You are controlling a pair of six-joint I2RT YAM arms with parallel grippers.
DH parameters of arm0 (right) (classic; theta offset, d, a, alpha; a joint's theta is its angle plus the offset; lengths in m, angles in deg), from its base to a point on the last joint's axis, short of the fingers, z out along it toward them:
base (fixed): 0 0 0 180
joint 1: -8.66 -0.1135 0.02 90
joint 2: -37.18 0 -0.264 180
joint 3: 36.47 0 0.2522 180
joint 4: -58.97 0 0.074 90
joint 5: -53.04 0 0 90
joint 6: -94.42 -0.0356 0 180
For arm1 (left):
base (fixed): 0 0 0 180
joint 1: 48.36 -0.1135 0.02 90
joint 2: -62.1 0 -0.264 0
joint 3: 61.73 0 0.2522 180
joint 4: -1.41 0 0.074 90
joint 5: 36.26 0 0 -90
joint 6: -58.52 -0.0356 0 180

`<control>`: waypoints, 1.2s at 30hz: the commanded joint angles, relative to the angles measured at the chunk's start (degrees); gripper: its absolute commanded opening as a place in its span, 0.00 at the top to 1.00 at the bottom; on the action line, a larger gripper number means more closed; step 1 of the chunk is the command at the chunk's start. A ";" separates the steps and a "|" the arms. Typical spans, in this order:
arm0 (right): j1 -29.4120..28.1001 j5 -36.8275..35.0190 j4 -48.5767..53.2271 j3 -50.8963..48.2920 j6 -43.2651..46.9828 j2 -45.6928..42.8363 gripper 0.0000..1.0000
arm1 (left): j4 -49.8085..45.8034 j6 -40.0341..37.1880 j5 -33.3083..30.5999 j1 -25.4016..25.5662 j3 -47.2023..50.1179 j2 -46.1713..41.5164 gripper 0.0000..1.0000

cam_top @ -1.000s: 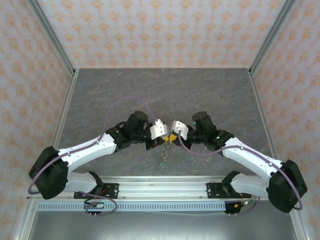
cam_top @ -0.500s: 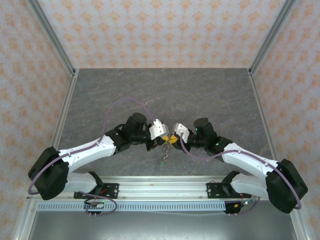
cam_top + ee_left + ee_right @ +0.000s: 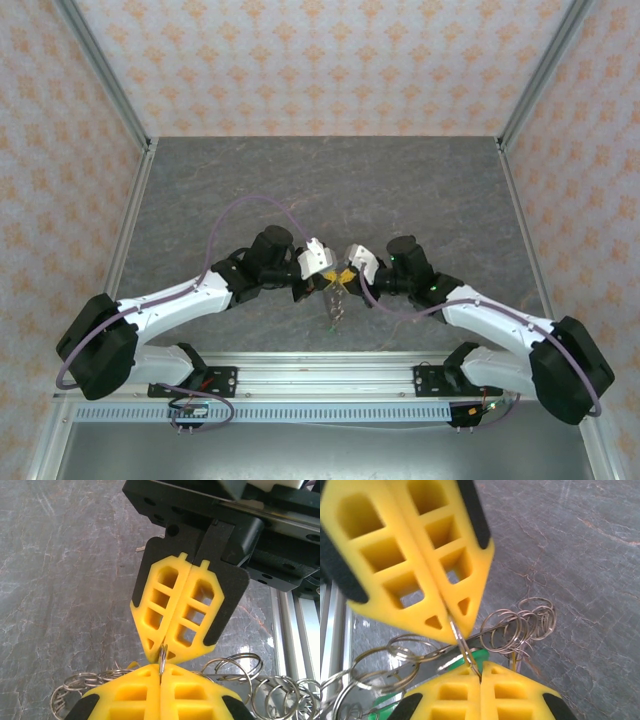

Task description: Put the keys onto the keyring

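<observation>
Over the near middle of the table, my left gripper (image 3: pixel 325 277) and right gripper (image 3: pixel 346 277) meet tip to tip. Both are shut on the same thin metal ring (image 3: pixel 162 656), seen edge-on. In the left wrist view my own yellow fingertips (image 3: pixel 145 676) pinch it from below, and the right gripper (image 3: pixel 161 653) pinches it from above. From the right wrist view, the ring (image 3: pixel 461 642) spans between my right gripper (image 3: pixel 481 674) and the left gripper (image 3: pixel 453 626). The keyring (image 3: pixel 520 625), a wire strung with many small steel rings, hangs below. A key's green tag (image 3: pixel 472 658) shows behind the ring.
The dangling bunch of rings (image 3: pixel 335 308) hangs above the grey marbled tabletop (image 3: pixel 330 190). A metal rail (image 3: pixel 320 372) runs along the near edge, and patterned walls enclose the other three sides.
The right gripper has closed fully on the ring and has moved slightly down. The hanging bunch of rings has swung a little. The left gripper stays shut in place.
</observation>
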State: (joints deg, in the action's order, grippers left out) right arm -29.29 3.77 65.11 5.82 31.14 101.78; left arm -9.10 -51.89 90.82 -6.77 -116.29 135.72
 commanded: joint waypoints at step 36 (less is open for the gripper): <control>4.38 8.11 1.72 5.11 -14.62 0.09 1.00 | -3.26 -5.58 -1.03 0.34 -1.88 -0.65 1.00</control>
State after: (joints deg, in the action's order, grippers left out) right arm -25.25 10.06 64.65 7.74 17.85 103.09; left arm -11.35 -55.82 89.12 -7.08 -115.96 135.74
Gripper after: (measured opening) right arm 0.043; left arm 0.040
